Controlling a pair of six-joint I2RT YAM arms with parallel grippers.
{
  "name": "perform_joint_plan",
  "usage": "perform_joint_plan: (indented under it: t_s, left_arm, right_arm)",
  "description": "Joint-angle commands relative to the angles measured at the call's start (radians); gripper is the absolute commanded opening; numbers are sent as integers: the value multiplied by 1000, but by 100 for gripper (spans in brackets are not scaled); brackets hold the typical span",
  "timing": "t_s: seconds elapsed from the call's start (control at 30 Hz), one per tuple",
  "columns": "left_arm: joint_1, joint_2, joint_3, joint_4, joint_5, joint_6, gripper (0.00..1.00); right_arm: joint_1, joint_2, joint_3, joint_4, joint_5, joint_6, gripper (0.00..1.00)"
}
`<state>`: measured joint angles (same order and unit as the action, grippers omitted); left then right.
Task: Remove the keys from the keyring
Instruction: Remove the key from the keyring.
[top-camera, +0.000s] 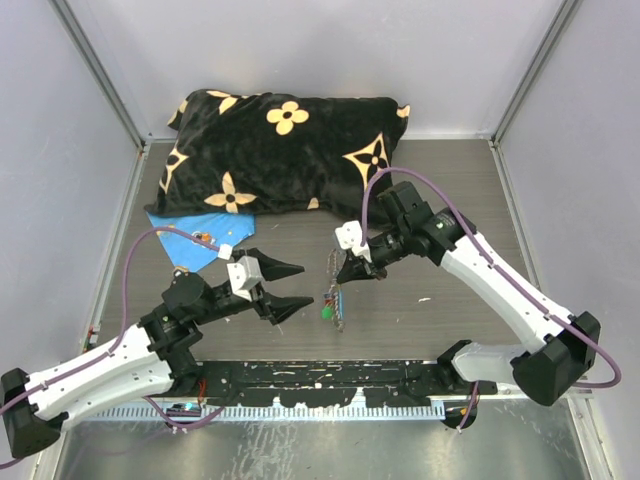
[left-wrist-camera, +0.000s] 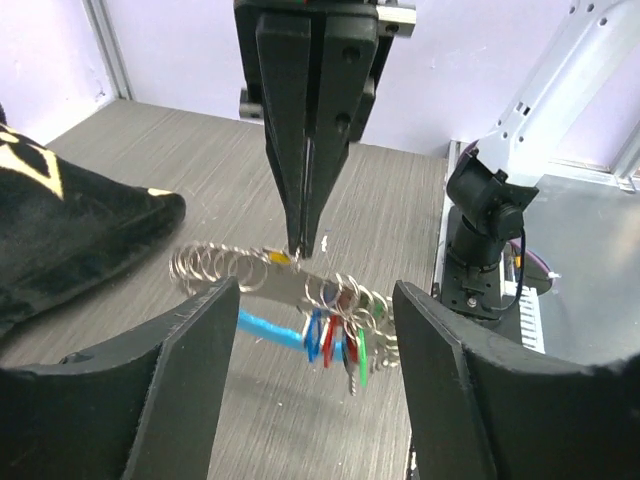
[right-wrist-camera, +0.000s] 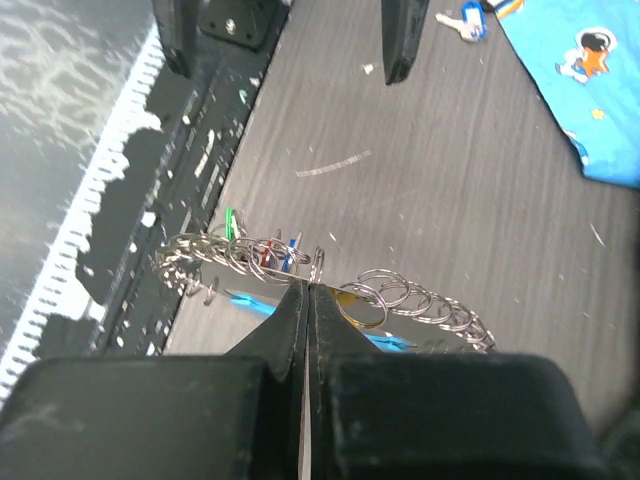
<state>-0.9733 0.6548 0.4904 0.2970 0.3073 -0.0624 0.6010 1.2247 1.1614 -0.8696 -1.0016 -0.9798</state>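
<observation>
My right gripper (top-camera: 352, 272) is shut on the keyring (top-camera: 335, 292), a chain of grey metal rings with a light-blue section, and holds it above the table. The keys (top-camera: 329, 311) hang from its lower end. In the left wrist view the keyring (left-wrist-camera: 225, 266) hangs from the shut right gripper (left-wrist-camera: 305, 243), with red, blue and green keys (left-wrist-camera: 345, 335) bunched at one end. My left gripper (left-wrist-camera: 312, 290) is open, its fingertips just short of the keys without touching them. In the right wrist view my right gripper (right-wrist-camera: 305, 290) pinches the keyring (right-wrist-camera: 425, 305) mid-chain, beside the keys (right-wrist-camera: 265, 250).
A black pillow (top-camera: 280, 150) with tan flowers lies at the back. A blue flat sheet (top-camera: 195, 242) lies in front of it at left. A loose key (right-wrist-camera: 468, 18) lies beside that sheet (right-wrist-camera: 580, 90). A black rail (top-camera: 320, 380) runs along the near edge.
</observation>
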Motion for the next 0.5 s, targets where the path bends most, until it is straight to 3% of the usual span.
perform_joint_plan:
  t_s: [0.0,0.23,0.33,0.47]
  left_arm:
    - [1,12,-36,88,-27,-5,66]
    - [-1,178,-46,336,-69,-8,71]
    - [0,246,-53,463,-60,31,67]
    - [0,322,-27,502,-34,48,58]
  right_arm:
    - [10,53,170,-227,138,-163,1]
    - [75,191,399,-449,363,-94,1]
    - [94,244,477,-534,381,-71,1]
    - [100,263,498,-527,401,-27,1]
